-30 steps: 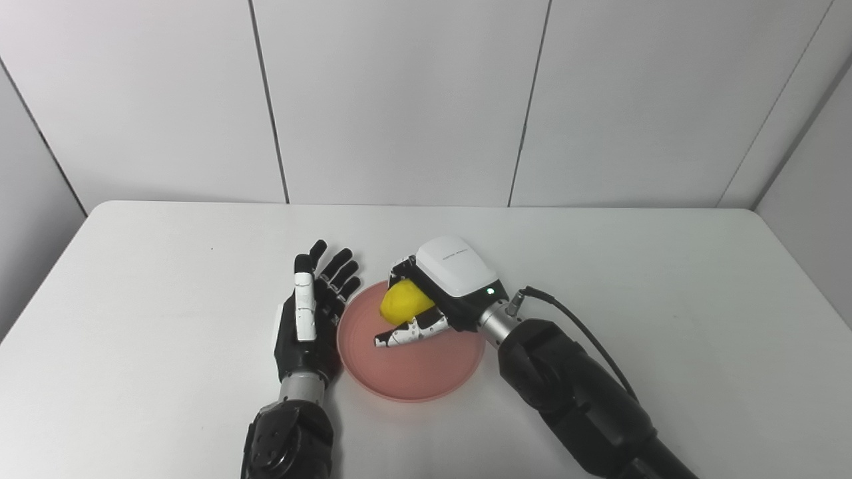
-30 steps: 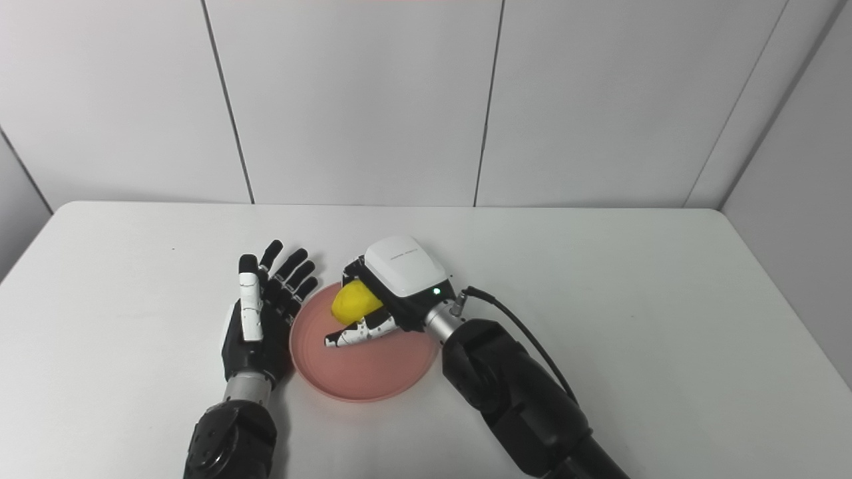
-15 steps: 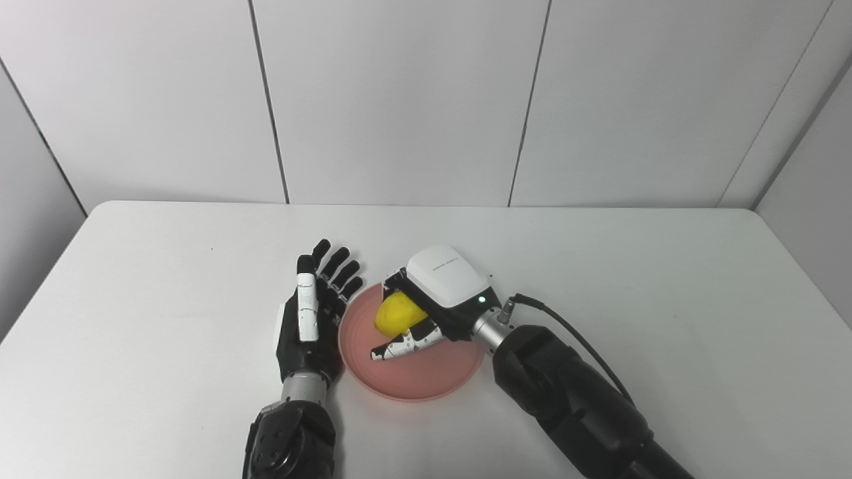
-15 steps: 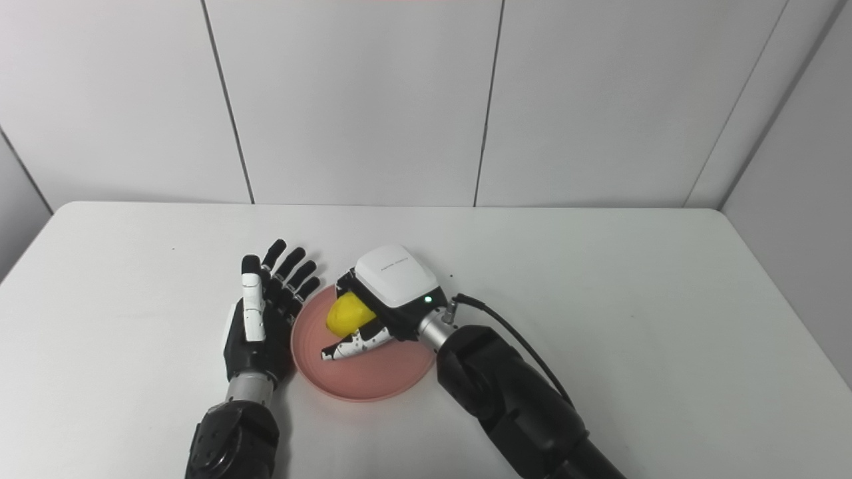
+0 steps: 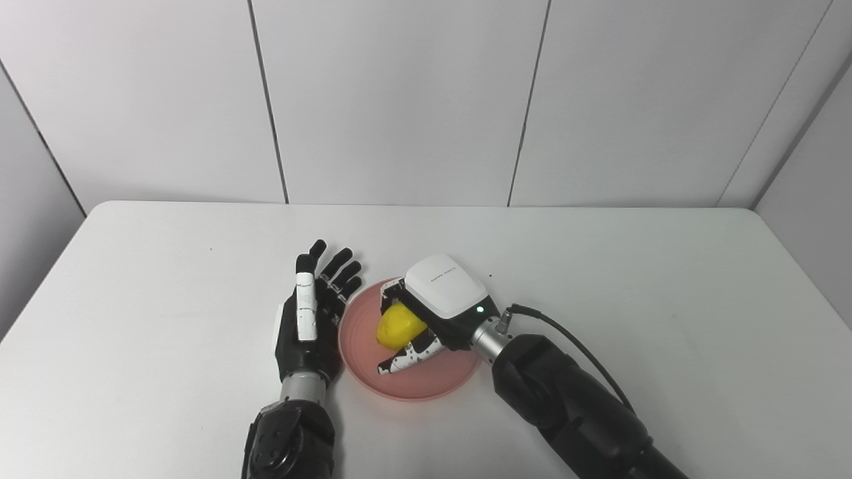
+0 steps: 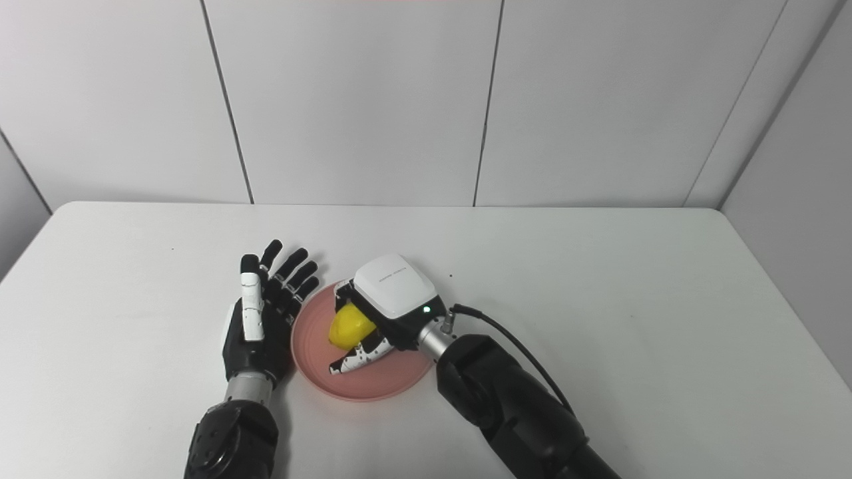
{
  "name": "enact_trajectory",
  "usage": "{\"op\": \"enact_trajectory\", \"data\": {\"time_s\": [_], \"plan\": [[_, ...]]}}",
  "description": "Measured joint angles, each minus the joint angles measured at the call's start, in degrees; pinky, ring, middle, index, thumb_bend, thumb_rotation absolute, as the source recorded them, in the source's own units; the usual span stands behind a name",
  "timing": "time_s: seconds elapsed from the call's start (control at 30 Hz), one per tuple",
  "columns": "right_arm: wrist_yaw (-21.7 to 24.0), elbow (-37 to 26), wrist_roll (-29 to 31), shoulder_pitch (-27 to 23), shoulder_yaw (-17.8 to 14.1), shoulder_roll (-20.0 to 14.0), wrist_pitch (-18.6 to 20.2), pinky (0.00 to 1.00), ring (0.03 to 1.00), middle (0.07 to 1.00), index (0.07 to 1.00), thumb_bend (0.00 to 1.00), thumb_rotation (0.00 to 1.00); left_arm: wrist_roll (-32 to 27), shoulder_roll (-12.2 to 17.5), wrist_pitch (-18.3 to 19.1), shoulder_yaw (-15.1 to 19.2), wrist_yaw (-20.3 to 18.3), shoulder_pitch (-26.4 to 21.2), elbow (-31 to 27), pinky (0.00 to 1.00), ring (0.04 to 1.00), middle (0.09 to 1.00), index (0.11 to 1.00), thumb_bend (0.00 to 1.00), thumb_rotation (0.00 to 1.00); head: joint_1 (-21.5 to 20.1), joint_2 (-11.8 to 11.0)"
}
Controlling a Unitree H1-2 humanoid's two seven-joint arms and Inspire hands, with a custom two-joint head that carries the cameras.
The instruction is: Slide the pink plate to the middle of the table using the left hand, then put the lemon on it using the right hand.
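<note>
A white table (image 5: 599,279) with rounded corners stands against walls of pale grey panels, which close in behind it and at both sides. The pink plate (image 5: 373,376) lies on the table a little nearer the front edge than the back one and slightly toward the left edge, well apart from every corner.

The left hand (image 5: 309,319) lies just beside the plate's left rim, its fingers (image 5: 341,265) stretched out and spread apart, pointing toward the back edge and grasping nothing. Whether its side touches the rim cannot be told from either view. Its dark forearm runs down to the front edge.

The right hand (image 5: 426,322) is over the plate, reaching in from the right side of the front edge, its white back shell turned upward with a small green light lit near the wrist. Its fingers and thumb are curled around the lemon (image 5: 398,326), which is yellow and sits low over the plate's left half, near the middle of the dish. The thumb lies along the lemon's front side and points toward the plate's front left rim. Whether the lemon rests on the plate's floor or hangs just above it cannot be told. A black cable (image 5: 566,332) loops from the right wrist along the dark forearm.
</note>
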Motion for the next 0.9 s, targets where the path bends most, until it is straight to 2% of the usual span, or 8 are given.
{"op": "enact_trajectory", "data": {"time_s": [0.03,0.07,0.1,0.13,0.17,0.27,0.63,0.9], "plan": [[-0.5,0.0,0.0,0.0,0.0,0.0,-0.2,0.33,0.407,0.476,0.489,0.52,0.16,0.0,0.0,0.0,0.0,0.0,0.0,0.0,0.82,0.773,0.796,0.894,0.95,0.79,0.0,0.0],[-1.1,0.0,0.0,0.0,0.0,0.1,-0.3,0.33,0.412,0.481,0.490,0.52,0.16,-0.4,0.0,0.1,0.0,0.0,0.0,-0.1,0.82,0.773,0.795,0.893,0.95,0.79,0.0,0.0],[-1.2,0.0,0.0,0.0,0.0,0.1,-0.3,0.36,0.443,0.515,0.557,0.70,0.26,-0.6,0.0,0.2,0.0,0.0,0.0,-0.1,0.82,0.780,0.795,0.891,0.95,0.79,-0.1,0.0],[-1.1,-0.1,0.0,0.0,0.0,0.1,-0.3,0.38,0.459,0.532,0.592,0.79,0.31,-0.7,0.0,0.3,0.0,0.0,0.0,-0.1,0.82,0.784,0.794,0.889,0.95,0.79,-0.1,0.0],[-0.9,-0.2,-0.1,0.0,-0.1,0.1,-0.2,0.47,0.543,0.597,0.632,0.86,0.37,-0.7,0.0,0.3,0.0,0.1,0.0,-0.1,0.83,0.790,0.795,0.889,0.95,0.79,-0.1,0.0],[1.6,-0.6,-0.4,0.0,-0.2,0.0,0.1,0.62,0.656,0.678,0.670,0.94,0.42,-0.7,0.0,0.5,0.0,0.1,0.0,-0.1,0.82,0.789,0.791,0.887,0.95,0.78,-0.1,-0.1],[5.1,-1.6,-1.6,0.3,-1.5,-0.2,0.5,0.61,0.650,0.677,0.679,0.96,0.44,-1.9,0.0,0.5,0.1,0.3,0.0,-0.2,0.82,0.772,0.783,0.873,0.96,0.77,-0.1,0.0],[5.4,-1.6,-2.1,0.4,-1.8,-0.1,0.5,0.61,0.654,0.678,0.678,0.95,0.52,-1.8,0.0,0.5,0.0,0.4,0.0,-0.1,0.81,0.764,0.781,0.872,0.96,0.78,-0.3,-0.2]]}}
